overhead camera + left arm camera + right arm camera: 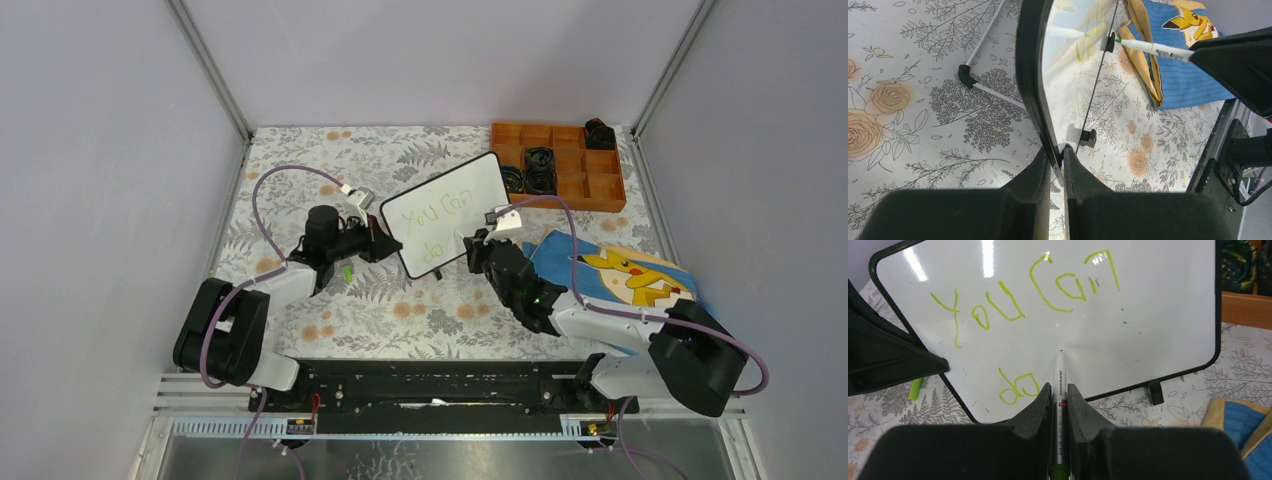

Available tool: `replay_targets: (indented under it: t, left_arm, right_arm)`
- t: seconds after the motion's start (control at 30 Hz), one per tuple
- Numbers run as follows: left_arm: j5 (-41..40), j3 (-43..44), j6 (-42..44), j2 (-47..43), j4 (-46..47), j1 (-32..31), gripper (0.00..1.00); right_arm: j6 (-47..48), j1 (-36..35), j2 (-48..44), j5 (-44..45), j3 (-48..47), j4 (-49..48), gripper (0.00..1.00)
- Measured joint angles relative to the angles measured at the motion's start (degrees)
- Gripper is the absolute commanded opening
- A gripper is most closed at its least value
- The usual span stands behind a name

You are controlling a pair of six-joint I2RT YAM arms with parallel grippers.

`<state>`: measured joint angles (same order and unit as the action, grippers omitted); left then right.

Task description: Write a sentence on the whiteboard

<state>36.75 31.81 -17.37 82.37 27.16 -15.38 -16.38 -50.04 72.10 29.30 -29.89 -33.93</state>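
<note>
The whiteboard (pixel 445 213) stands tilted on its feet in the middle of the floral table. My left gripper (pixel 385 243) is shut on its left edge; in the left wrist view the black frame (pixel 1030 80) runs down between the jaws (pixel 1057 155). Green writing on the whiteboard (pixel 1148 315) reads "You Can" (pixel 1023 300) with "do" (pixel 1018 387) below. My right gripper (pixel 1059 390) is shut on a white marker (pixel 1059 380) with a green tip, which is held just off the board, right of "do". The marker (pixel 1148 47) also shows in the left wrist view.
A blue Pikachu cloth (pixel 625 275) lies to the right under my right arm. An orange compartment tray (pixel 560 165) with black parts sits at the back right. A small green marker cap (pixel 347 272) lies on the table by my left arm.
</note>
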Motion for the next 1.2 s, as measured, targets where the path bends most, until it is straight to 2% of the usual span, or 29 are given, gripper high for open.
replay_targets:
  t: [0.27,0.6,1.2]
  left_arm:
    - [-0.02,0.24,0.04,0.0,-0.46,-0.02,0.0]
    - [-0.15,0.31,0.07,0.0,-0.66,-0.02,0.0]
    - [-0.2,0.33,0.09,0.0,-0.68,-0.02,0.0]
  right_arm:
    - [-0.15,0.02,3.21,-3.37,-0.55,-1.01,0.0]
    - [-0.15,0.02,4.87,-3.43,-1.66,-1.6,0.0]
    - [-0.87,0.02,4.13,-3.41,0.76,-1.22,0.0]
